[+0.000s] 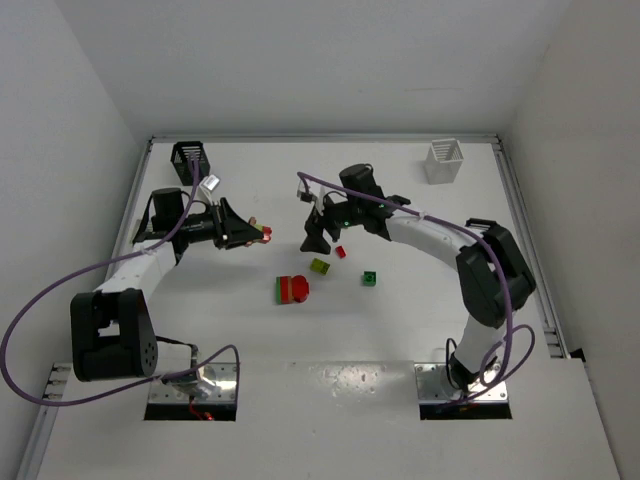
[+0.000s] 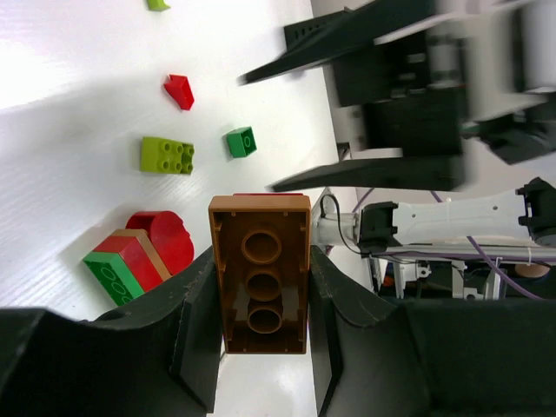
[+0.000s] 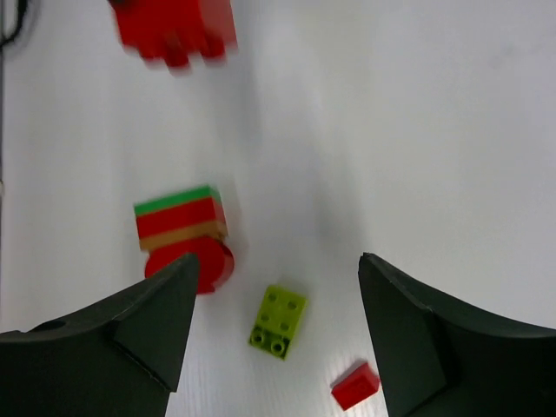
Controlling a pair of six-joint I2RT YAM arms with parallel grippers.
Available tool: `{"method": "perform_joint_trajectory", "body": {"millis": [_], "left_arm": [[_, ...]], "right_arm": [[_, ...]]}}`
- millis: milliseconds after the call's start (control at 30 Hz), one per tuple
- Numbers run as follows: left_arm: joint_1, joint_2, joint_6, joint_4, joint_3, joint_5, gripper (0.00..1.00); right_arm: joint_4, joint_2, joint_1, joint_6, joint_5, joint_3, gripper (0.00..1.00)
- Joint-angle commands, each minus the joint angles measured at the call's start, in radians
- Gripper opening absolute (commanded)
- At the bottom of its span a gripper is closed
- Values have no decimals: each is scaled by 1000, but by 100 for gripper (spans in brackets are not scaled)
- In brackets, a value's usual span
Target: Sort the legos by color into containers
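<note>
My left gripper (image 1: 245, 232) is shut on a brown brick (image 2: 259, 274) with a red layer on its far side (image 1: 266, 233), held above the table. My right gripper (image 1: 322, 240) is open and empty, hovering over loose legos: a yellow-green brick (image 3: 278, 321), a tiny red piece (image 3: 354, 385), and a stack of green, red and brown on a red round piece (image 3: 182, 234). A small green brick (image 1: 370, 278) lies to the right. In the top view a black basket (image 1: 190, 160) stands at the back left and a white basket (image 1: 444, 160) at the back right.
The two grippers face each other closely near the table's middle; the right gripper (image 2: 365, 95) shows blurred in the left wrist view. The held stack appears as a blurred red block (image 3: 174, 30) in the right wrist view. Purple cables loop beside both arms.
</note>
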Motion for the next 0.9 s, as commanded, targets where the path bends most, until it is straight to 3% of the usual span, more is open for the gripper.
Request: {"method": "perform_joint_trajectory", "body": {"millis": [0, 200, 333, 467, 867], "left_arm": [[-24, -13, -6, 15, 30, 19, 1], [-67, -31, -113, 119, -31, 6, 3], [-76, -22, -122, 110, -19, 17, 4], [-76, -22, -122, 110, -10, 17, 4], [-94, -22, -122, 110, -10, 17, 4]], "right_arm": [[146, -120, 13, 82, -51, 28, 74], [276, -110, 62, 177, -160, 88, 74], [276, -86, 90, 156, -186, 99, 75], [166, -68, 130, 50, -200, 119, 75], [183, -59, 168, 4, -34, 91, 75]]}}
